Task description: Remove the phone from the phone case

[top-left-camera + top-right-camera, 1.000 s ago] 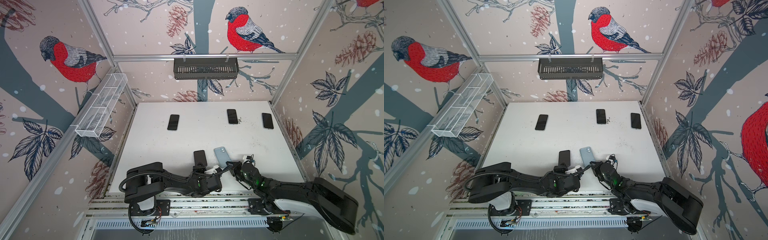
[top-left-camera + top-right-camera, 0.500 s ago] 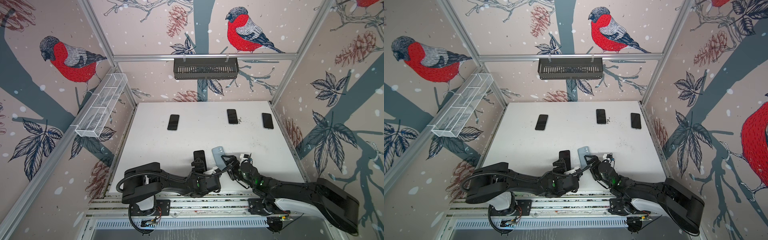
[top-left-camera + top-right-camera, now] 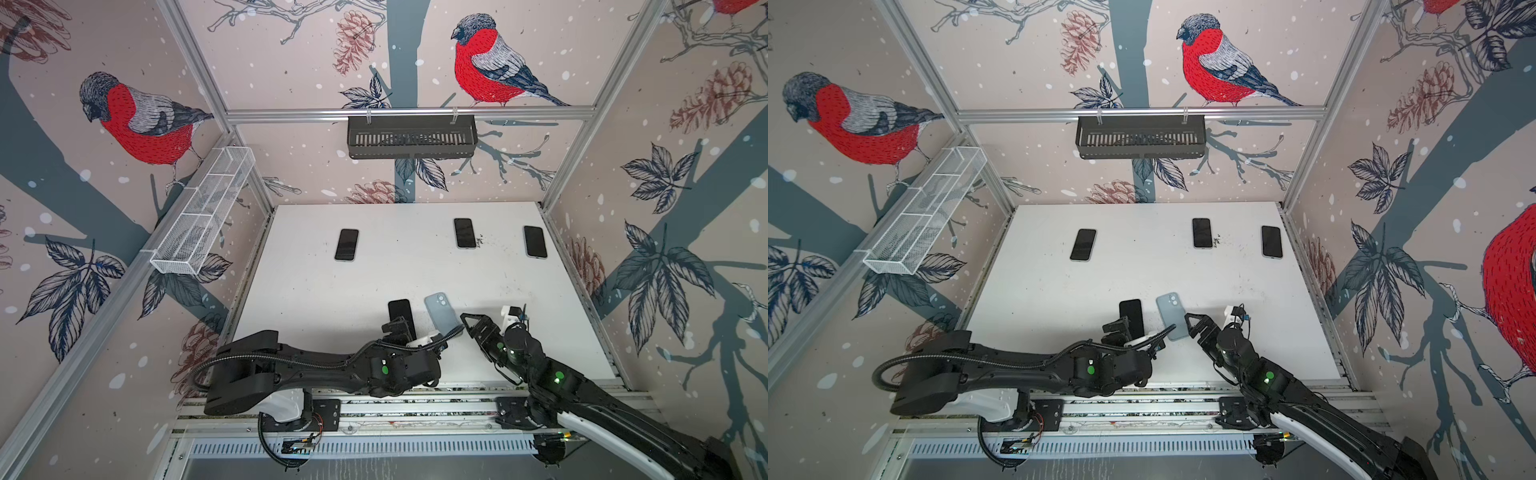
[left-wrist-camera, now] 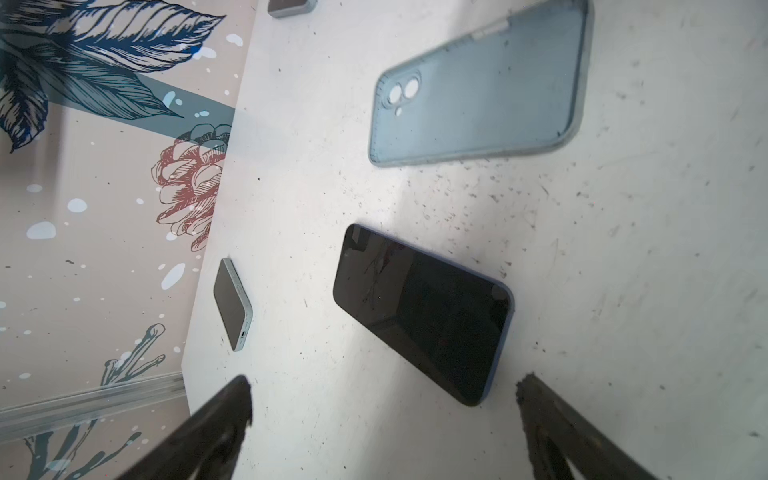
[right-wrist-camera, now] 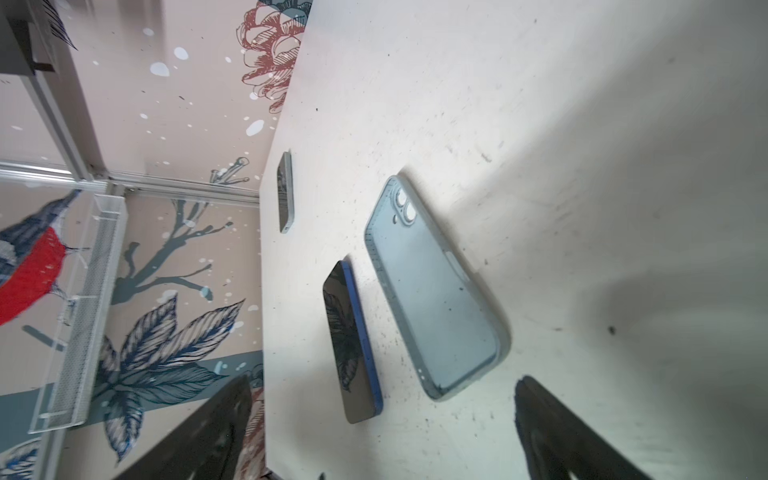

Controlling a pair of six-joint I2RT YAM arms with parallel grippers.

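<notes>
My left gripper (image 4: 384, 388) and right gripper (image 5: 384, 384) both gape, empty. The black-screened, blue-edged phone (image 4: 422, 311) lies flat just beyond the left's fingertips (image 4: 232, 399); the translucent pale-blue case (image 5: 436, 307) lies beside it, beyond the right's.

Left arm (image 3: 316, 365): stretched low along the table's (image 3: 374, 270) near edge, reaching toward its middle.
Left gripper (image 4: 384, 386): jaws spread wide, holding nothing.
Right arm (image 3: 582, 390): angled in from the near right corner.
Right gripper (image 5: 384, 382): jaws spread wide, empty.

text: none legible — phones; case; walls | signs: none
</notes>
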